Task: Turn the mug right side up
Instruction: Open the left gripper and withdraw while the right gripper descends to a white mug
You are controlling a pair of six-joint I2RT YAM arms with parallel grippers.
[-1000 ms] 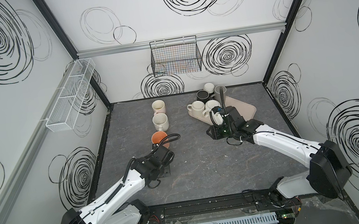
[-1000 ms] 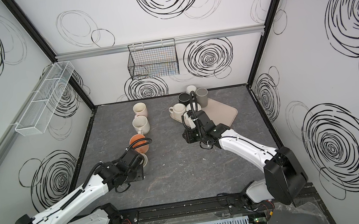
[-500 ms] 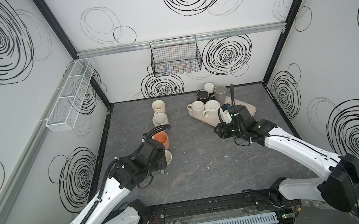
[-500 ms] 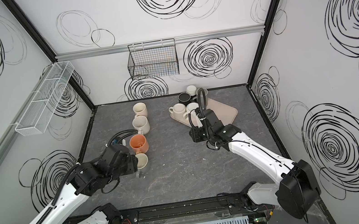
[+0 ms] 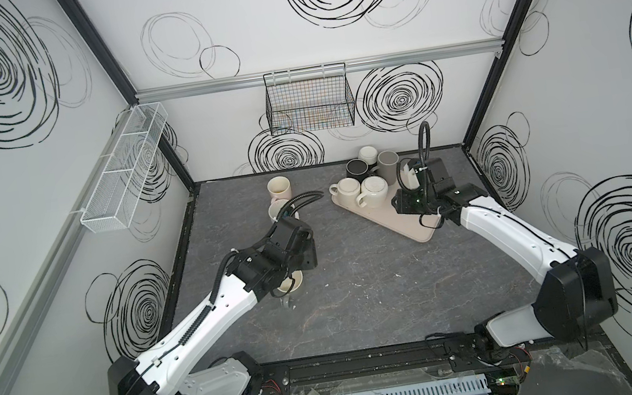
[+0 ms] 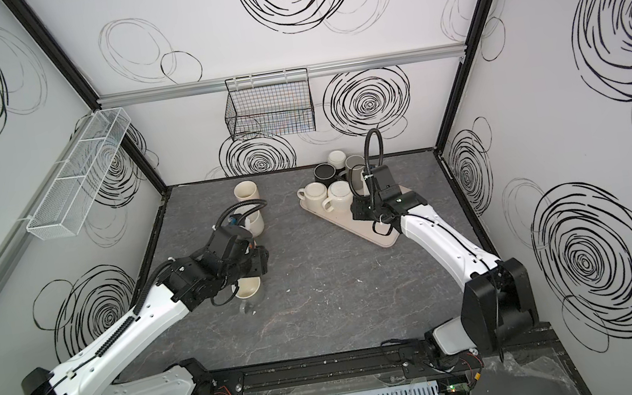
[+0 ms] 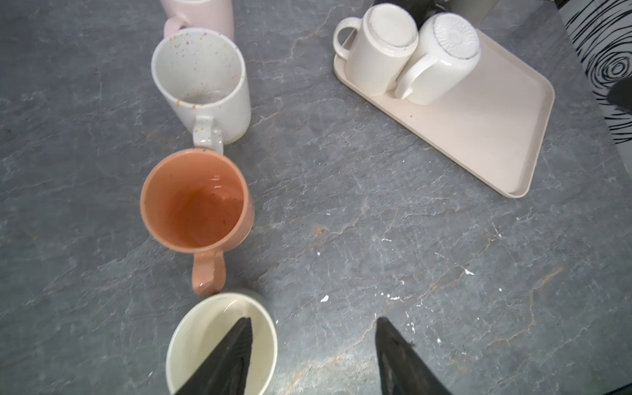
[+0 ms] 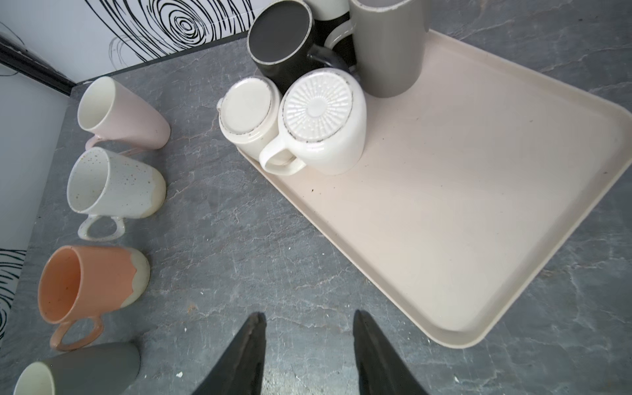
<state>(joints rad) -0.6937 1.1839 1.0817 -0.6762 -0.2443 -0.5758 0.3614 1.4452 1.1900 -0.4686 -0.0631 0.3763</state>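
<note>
Grey ceramic mug with a cream inside stands mouth-up on the dark stone desk, just beside the orange mug. Left gripper spread apart, one finger over the mouth, well above it. Right gripper parted, empty, beside the beige tray.

Robot lab test cell: white walls printed with black swirls, black frame posts, left arm and right arm bolted on base rail.
</note>
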